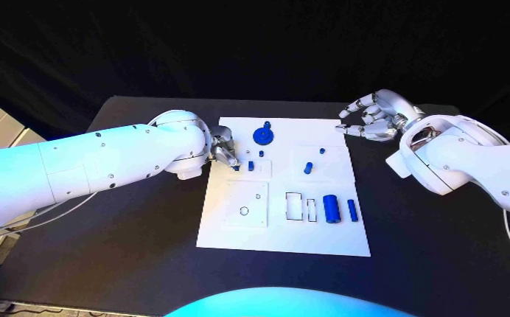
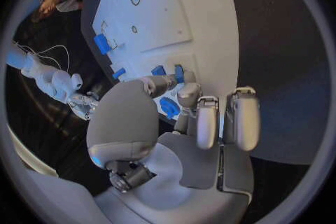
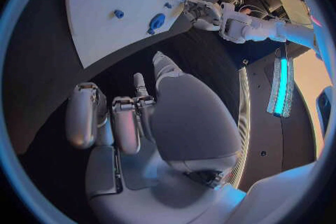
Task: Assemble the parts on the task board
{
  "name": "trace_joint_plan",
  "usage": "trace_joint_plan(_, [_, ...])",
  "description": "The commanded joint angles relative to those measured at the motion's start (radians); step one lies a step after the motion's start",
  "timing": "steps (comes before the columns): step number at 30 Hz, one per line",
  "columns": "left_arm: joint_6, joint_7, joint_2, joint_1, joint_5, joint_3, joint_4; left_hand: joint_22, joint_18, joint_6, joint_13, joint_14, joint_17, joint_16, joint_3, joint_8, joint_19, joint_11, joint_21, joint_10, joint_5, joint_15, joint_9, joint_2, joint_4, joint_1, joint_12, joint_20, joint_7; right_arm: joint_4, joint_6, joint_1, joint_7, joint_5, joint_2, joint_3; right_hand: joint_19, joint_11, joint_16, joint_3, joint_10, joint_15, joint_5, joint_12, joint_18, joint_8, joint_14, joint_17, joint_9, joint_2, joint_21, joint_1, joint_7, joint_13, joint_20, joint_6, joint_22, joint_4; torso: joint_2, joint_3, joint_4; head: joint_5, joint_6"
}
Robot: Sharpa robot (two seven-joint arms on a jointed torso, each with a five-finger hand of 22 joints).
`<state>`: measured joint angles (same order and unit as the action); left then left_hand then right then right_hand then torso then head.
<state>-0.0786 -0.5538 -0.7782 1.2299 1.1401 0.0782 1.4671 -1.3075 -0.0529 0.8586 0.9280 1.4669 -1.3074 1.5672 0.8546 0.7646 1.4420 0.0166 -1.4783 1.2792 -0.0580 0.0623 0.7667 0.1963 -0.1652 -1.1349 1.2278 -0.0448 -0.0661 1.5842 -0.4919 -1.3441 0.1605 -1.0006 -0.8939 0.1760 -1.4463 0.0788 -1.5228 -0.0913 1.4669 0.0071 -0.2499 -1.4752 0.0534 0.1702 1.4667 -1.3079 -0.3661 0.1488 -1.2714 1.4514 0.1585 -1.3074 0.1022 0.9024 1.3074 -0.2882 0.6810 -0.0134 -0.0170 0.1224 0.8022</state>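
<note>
Fingers (image 1: 225, 153) at small blue part (image 1: 236, 167)

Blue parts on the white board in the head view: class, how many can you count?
8: a gear at the far edge, four small pegs mid-board, one by the left hand, two cylinders nearer. Others may be hidden.

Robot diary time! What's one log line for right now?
left hand: fingers at task board left edge, near small blue parts | right hand: off board, holds nothing
</note>
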Motion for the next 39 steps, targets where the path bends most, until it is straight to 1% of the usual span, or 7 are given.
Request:
trace_joint_plan(1, [-0.036,0.003,0.007,-0.013,-0.022,0.008,0.007,-0.077,0.009,0.015,0.003,0.104,-0.263,0.004,0.113,0.004,0.005,0.001,-0.006,0.012,0.000,0.006,0.001,0.001,0.111,0.009,0.006,0.000,0.013,0.000,0.012,0.001,-0.012,-0.010,0.000,0.000,0.005,-0.006,0.004,-0.007,0.026,-0.009,-0.005,0.002,0.014,0.005,0.073,-0.143,0.002,0.006,0.004,-0.002,-0.001,-0.186,-0.001,-0.005,0.063,-0.001,0.000,0.0002,0.0003,0.001,0.001])
trace_joint_plan(5, [-0.027,0.004,0.006,-0.014,-0.024,0.008,0.008,-0.079,0.009,0.023,0.007,0.104,-0.263,0.004,0.101,0.006,0.006,0.005,-0.006,0.020,0.002,0.009,0.001,0.011,0.106,0.027,0.008,0.002,0.018,-0.001,0.013,0.002,-0.012,-0.010,0.001,0.000,0.005,-0.006,0.004,-0.007,0.026,-0.009,-0.005,0.002,0.014,0.005,0.073,-0.143,0.002,0.006,0.004,-0.002,-0.001,-0.186,-0.001,-0.005,0.063,-0.001,0.000,-0.0001,0.0001,0.001,-0.001])
trace_joint_plan(12, [-0.016,0.006,0.004,-0.014,-0.026,0.008,0.008,-0.082,0.010,0.033,0.008,0.104,-0.263,0.004,0.073,0.006,0.009,0.011,-0.007,0.025,0.003,0.014,-0.001,0.020,0.089,0.055,0.007,0.006,0.027,-0.001,0.013,0.002,-0.012,-0.010,0.001,0.000,0.005,-0.006,0.004,-0.007,0.026,-0.009,-0.005,0.002,0.014,0.005,0.073,-0.143,0.002,0.006,0.004,-0.002,-0.001,-0.186,-0.001,-0.005,0.063,-0.001,0.000,-0.0010,-0.0006,0.000,0.001])
trace_joint_plan(17, [-0.014,0.006,0.003,-0.014,-0.028,0.008,0.008,-0.083,0.010,0.039,0.011,0.104,-0.263,0.004,0.055,0.004,0.010,0.014,-0.007,0.027,0.002,0.017,-0.004,0.029,0.079,0.072,0.007,0.009,0.031,-0.002,0.015,0.002,-0.011,-0.010,0.001,0.000,0.005,-0.006,0.004,-0.007,0.026,-0.009,-0.005,0.002,0.014,0.005,0.073,-0.143,0.002,0.006,0.004,-0.002,-0.001,-0.186,-0.001,-0.005,0.063,-0.001,0.000,-0.0008,-0.0004,0.000,0.001])
trace_joint_plan(23, [-0.007,0.007,0.002,-0.014,-0.029,0.008,0.008,-0.084,0.010,0.042,0.012,0.104,-0.263,0.004,0.046,0.002,0.011,0.016,-0.008,0.028,0.002,0.018,-0.006,0.032,0.073,0.080,0.007,0.010,0.032,-0.002,0.016,0.003,-0.010,-0.010,0.001,0.000,0.005,-0.006,0.005,-0.008,0.025,-0.010,-0.005,0.004,0.014,0.005,0.072,-0.140,0.002,0.005,0.005,-0.003,-0.001,-0.185,-0.001,-0.006,0.062,-0.001,0.000,-0.0013,-0.0003,-0.001,-0.001])
trace_joint_plan(30, [0.000,0.007,0.002,-0.014,-0.029,0.008,0.007,-0.086,0.011,0.047,0.018,0.104,-0.263,0.004,0.034,0.001,0.012,0.017,-0.008,0.031,0.002,0.020,-0.008,0.035,0.063,0.092,0.010,0.012,0.034,-0.002,0.016,0.003,-0.010,-0.010,0.000,0.000,0.005,-0.006,0.005,-0.008,0.025,-0.010,-0.005,0.004,0.014,0.005,0.072,-0.140,0.002,0.005,0.005,-0.003,-0.001,-0.185,-0.001,-0.006,0.062,-0.001,0.000,-0.0008,-0.0008,-0.001,0.002])
trace_joint_plan(39, [0.010,0.008,0.000,-0.014,-0.030,0.008,0.008,-0.087,0.011,0.061,0.023,0.104,-0.263,0.004,-0.011,-0.006,0.014,0.019,-0.008,0.033,0.004,0.022,-0.016,0.047,0.018,0.138,0.009,0.014,0.036,-0.004,0.015,0.004,-0.010,-0.010,0.001,0.000,0.005,-0.006,0.005,-0.008,0.026,-0.010,-0.005,0.004,0.015,0.006,0.072,-0.140,0.002,0.004,0.006,-0.005,-0.001,-0.185,-0.002,-0.007,0.062,-0.002,0.001,-0.0006,0.0004,-0.003,0.002])
